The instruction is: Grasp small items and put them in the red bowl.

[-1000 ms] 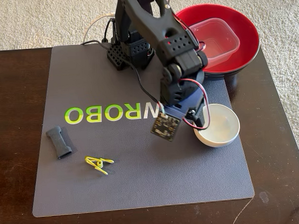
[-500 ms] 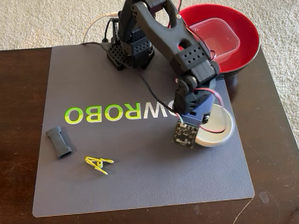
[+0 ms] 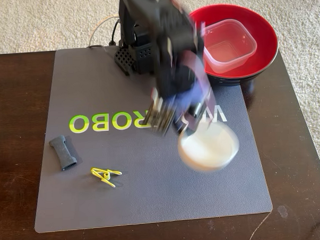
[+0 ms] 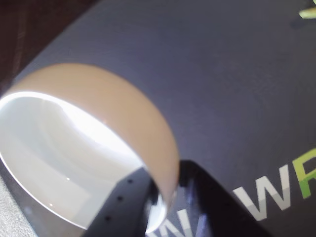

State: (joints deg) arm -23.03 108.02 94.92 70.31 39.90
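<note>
Over mat [image 3: 152,189], hand [image 4: 148,197] clamped on cream bowl [image 3: 209,148] rim, now lifted & shifted left vs 0.5 s ago.

Red bowl [image 3: 262,33]: glossy inside. Tub [image 3: 230,45]: clear smooth plastic. Cream bowl [image 3: 209,148]: smooth, bright sheen seen on its inner wall in the wrist view [image 4: 59,148]. Mat [image 3: 152,189]: matt grey, printed lettering. Counter [image 3: 18,158]: dark polished wood. Carpet [image 3: 39,19]: rough beige pile.
</note>
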